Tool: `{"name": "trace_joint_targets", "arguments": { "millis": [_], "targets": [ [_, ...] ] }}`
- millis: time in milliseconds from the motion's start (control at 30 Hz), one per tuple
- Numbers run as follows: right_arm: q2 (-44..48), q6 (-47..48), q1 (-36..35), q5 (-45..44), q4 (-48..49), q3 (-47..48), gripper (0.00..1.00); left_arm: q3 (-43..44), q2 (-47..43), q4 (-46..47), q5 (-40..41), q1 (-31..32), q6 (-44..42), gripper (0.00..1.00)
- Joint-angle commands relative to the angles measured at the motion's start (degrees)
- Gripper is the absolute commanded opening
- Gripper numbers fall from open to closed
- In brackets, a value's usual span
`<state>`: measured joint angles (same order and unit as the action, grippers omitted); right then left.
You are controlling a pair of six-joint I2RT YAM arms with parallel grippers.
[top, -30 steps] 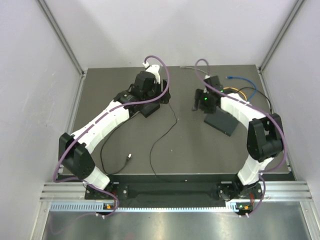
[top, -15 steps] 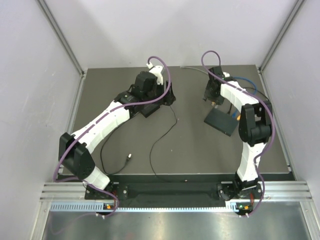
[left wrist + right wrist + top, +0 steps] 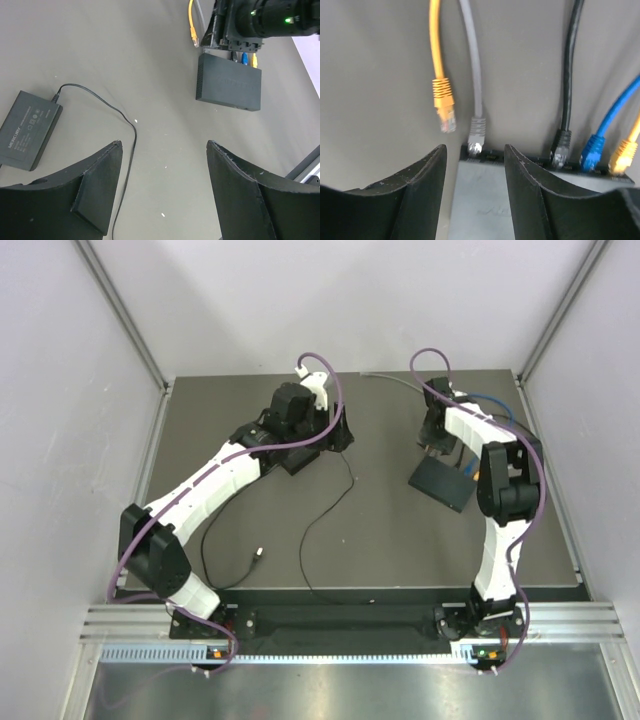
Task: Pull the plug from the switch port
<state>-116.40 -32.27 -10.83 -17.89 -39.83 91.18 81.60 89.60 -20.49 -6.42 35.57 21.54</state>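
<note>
The switch [image 3: 443,485] is a flat black box on the right of the table, also seen in the left wrist view [image 3: 229,85] and the right wrist view [image 3: 485,200]. Its ports face the far side. A grey plug [image 3: 477,131] sits in the leftmost port; black [image 3: 561,147], blue [image 3: 592,150] and yellow [image 3: 622,156] plugs sit further right. A loose yellow plug [image 3: 445,107] lies free beside the grey one. My right gripper [image 3: 475,155] is open above the switch's far edge, in line with the grey plug. My left gripper [image 3: 165,145] is open and empty.
A smaller black oblong block [image 3: 30,130] with a thin black cord [image 3: 125,130] lies under the left arm; the cord trails across the table middle [image 3: 330,505]. Blue and grey cables [image 3: 495,400] run along the far right. Grey walls close in the sides.
My right arm swung from left of the switch toward its far edge and now points down at the plugs. My left arm shifted slightly right.
</note>
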Motion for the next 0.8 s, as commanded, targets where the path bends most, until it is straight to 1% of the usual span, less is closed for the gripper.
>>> {"name": "trace_joint_targets", "arguments": {
  "millis": [0, 367, 467, 567, 633, 767],
  "targets": [
    [-1.11, 3.16, 0.72, 2.85, 1.6, 0.5, 0.5, 0.92, 0.13, 3.0, -1.05, -0.33, -0.01, 0.73],
    [0.91, 10.91, 0.81, 5.84, 2.3, -3.72, 0.49, 0.93, 0.31, 2.91, -1.58, -0.33, -0.09, 0.73],
    [0.82, 15.82, 0.72, 7.78, 1.43, -4.17, 0.49, 0.84, 0.4, 3.09, -2.02, -0.33, -0.1, 0.73],
    [2.13, 18.11, 0.81, 8.92, 0.63, -5.39, 0.44, 0.66, 0.66, 3.44, -2.72, -0.33, 0.17, 0.73],
    [3.37, 21.62, 0.72, 9.62, 0.9, -7.5, 0.42, 0.31, 0.66, 3.61, -2.99, -0.24, 0.43, 0.73],
    [7.4, 28.92, -1.03, 9.54, -0.16, -11.01, 0.42, -0.92, 0.4, 4.49, -3.51, -0.33, 0.7, 0.73]
  ]
}}
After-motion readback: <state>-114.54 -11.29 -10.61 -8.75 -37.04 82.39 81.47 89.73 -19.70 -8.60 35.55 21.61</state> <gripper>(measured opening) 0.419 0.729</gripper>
